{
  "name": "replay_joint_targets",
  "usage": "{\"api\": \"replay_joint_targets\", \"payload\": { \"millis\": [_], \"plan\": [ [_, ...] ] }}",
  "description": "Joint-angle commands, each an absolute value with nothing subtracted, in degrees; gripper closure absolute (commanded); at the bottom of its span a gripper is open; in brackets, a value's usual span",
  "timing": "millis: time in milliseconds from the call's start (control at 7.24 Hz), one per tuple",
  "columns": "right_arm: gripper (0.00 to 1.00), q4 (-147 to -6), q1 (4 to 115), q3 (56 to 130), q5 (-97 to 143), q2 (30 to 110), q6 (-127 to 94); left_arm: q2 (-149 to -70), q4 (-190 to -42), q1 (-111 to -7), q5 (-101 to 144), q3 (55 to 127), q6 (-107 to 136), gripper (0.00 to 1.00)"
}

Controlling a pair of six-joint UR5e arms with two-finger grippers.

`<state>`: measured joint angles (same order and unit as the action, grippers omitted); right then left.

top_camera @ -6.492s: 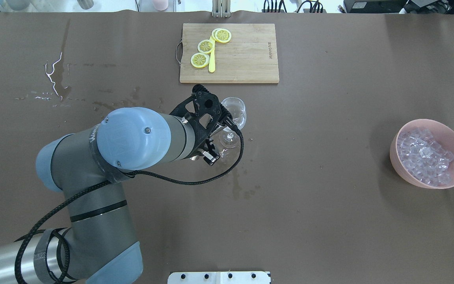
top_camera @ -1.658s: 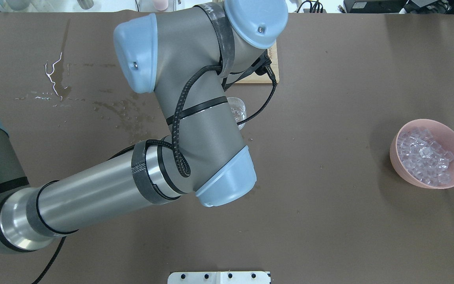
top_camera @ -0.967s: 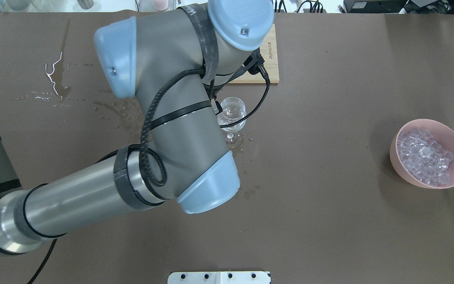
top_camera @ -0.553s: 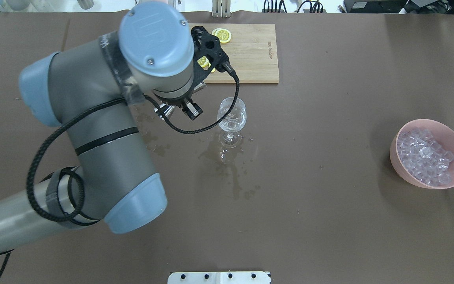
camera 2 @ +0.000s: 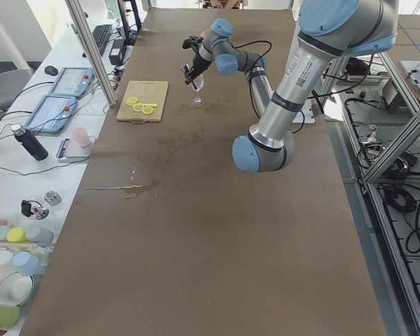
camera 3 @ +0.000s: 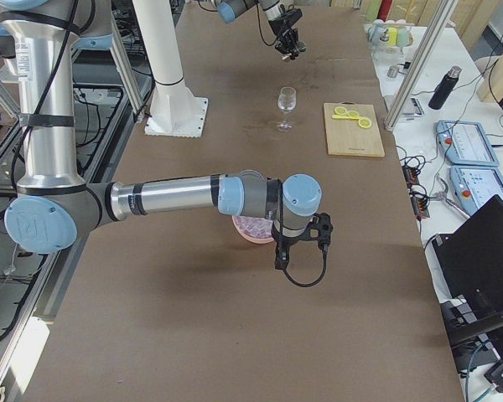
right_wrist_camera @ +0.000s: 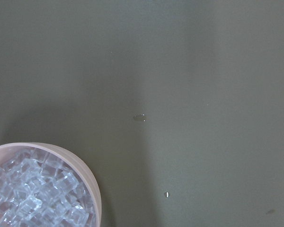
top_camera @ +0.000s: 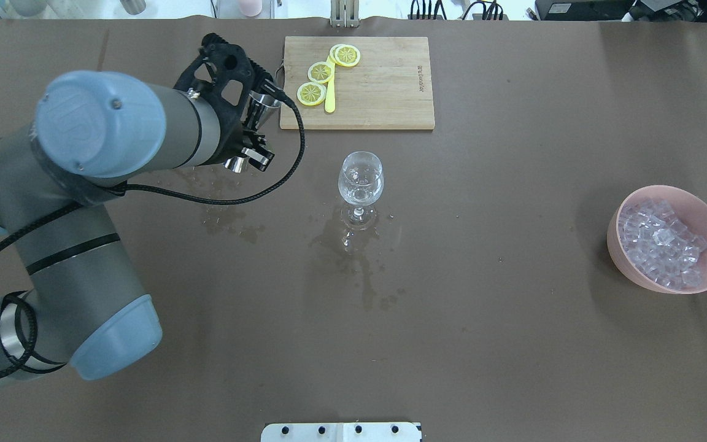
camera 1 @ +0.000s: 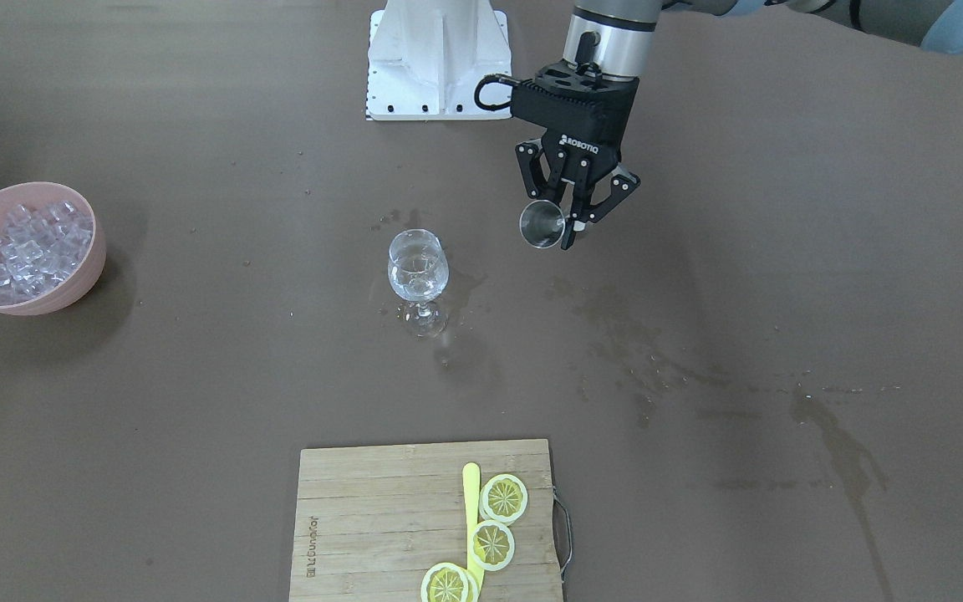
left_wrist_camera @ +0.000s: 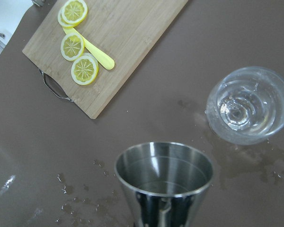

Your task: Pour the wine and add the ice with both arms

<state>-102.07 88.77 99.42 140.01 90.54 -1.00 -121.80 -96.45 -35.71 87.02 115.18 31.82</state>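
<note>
1 wine glass (camera 1: 418,272) is stood upright, stem vertical and mouth up, with a little clear wine (camera 1: 417,287) in it, well apart from the left gripper (camera 1: 567,232), which is clamped on 1 steel jigger (camera 1: 542,226) held tipped. The ice (camera 1: 26,251) is heaped in 1 pink bowl (camera 1: 72,288) near the right gripper (camera 3: 300,249), whose opening cannot be told. 3 lemon slices (camera 1: 491,543) are laid on 1 cutting board (camera 1: 364,518).

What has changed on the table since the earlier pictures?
The left gripper, holding the metal cup, swung away from above the wine glass toward the robot's left. A fresh wet patch lies by the glass's foot. Glass, bowl of ice and cutting board stayed put.
</note>
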Motion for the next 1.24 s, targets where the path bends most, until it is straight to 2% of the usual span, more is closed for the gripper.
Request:
{"api": "replay_joint_targets", "payload": {
  "millis": [0, 414, 691, 1105],
  "plan": [
    [0.0, -102.0, 88.8, 99.4, 140.0, 90.4, -1.1, -113.4, -112.1, -36.1, 79.0, 115.0, 36.1, 1.0],
    [0.0, -102.0, 88.7, 99.3, 140.0, 89.6, -2.0, -103.2, -134.0, -39.3, 76.3, 108.3, 44.3, 1.0],
    [0.0, -102.0, 88.7, 99.1, 139.9, 88.8, -2.1, -102.4, -145.1, -40.3, 76.1, 101.0, 50.4, 1.0],
    [0.0, -102.0, 88.7, 99.3, 139.9, 88.5, -2.1, -97.7, -147.0, -40.3, 73.5, 97.3, 61.0, 1.0]
  ]
}}
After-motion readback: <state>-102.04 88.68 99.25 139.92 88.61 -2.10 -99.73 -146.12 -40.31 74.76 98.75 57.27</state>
